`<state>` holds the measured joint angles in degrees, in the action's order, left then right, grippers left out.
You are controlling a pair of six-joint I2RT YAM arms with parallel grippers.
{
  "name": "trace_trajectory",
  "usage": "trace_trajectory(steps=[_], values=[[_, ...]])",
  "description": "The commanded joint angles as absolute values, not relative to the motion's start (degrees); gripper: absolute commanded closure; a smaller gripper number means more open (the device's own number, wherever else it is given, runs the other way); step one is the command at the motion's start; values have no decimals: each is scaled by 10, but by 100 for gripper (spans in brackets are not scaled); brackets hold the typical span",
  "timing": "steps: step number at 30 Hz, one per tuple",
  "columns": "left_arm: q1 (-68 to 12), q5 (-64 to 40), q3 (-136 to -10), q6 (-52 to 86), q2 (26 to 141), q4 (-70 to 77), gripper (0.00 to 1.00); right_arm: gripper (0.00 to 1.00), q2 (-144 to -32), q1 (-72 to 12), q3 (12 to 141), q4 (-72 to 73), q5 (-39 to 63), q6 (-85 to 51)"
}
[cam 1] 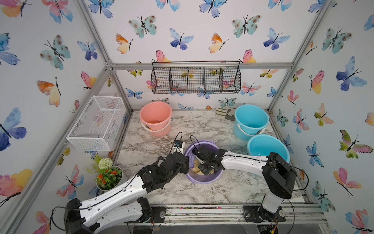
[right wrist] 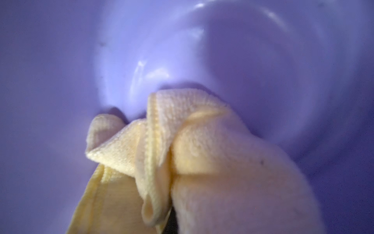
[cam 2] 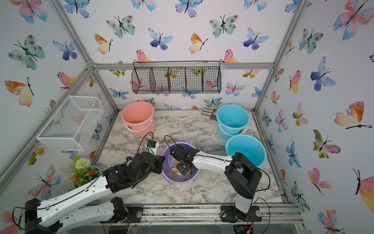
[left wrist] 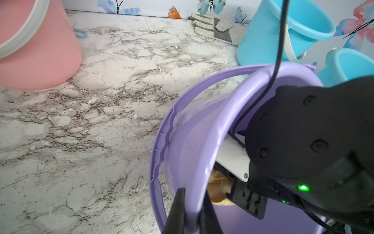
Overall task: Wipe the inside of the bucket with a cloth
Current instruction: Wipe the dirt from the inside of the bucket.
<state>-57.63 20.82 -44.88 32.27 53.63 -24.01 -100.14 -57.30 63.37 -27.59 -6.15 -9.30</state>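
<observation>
A purple bucket [cam 1: 202,178] [cam 2: 179,179] stands at the front middle of the marble table, tilted a little. My left gripper [left wrist: 192,212] [cam 1: 187,164] is shut on its near-left rim [left wrist: 162,141], one finger outside the wall and one inside. My right gripper [cam 1: 200,165] reaches down into the bucket and is shut on the cloth [right wrist: 202,152] [cam 1: 195,167] [left wrist: 219,186], a bunched pale yellow terry towel. The cloth hangs against the purple inner wall near the bucket's floor [right wrist: 202,60]. It hides the right fingertips.
A pink bucket [cam 1: 155,117] stands at the back left, and two blue buckets [cam 1: 251,119] [cam 1: 267,147] at the right. A work glove [cam 1: 224,113] lies by the back wall. A flower pot [cam 1: 108,176] sits at front left. Wire baskets [cam 1: 97,121] [cam 1: 195,80] hang on the walls.
</observation>
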Motion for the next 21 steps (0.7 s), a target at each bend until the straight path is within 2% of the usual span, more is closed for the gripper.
trace_trajectory(steps=[1, 5, 9, 15, 21], values=[[-579, 201, -445, 315, 533, -243, 100, 98, -984, -568, 604, -258, 70, -114], [-579, 201, -444, 316, 530, -245, 100, 98, -996, -568, 605, -200, 179, -131], [-579, 200, -441, 320, 527, -245, 100, 98, -1001, -568, 596, -127, 203, -156], [-579, 196, -440, 318, 528, -242, 100, 98, -970, -569, 519, 85, 132, -195], [-579, 194, -439, 319, 527, -238, 100, 98, -974, -569, 449, 279, 57, -152]])
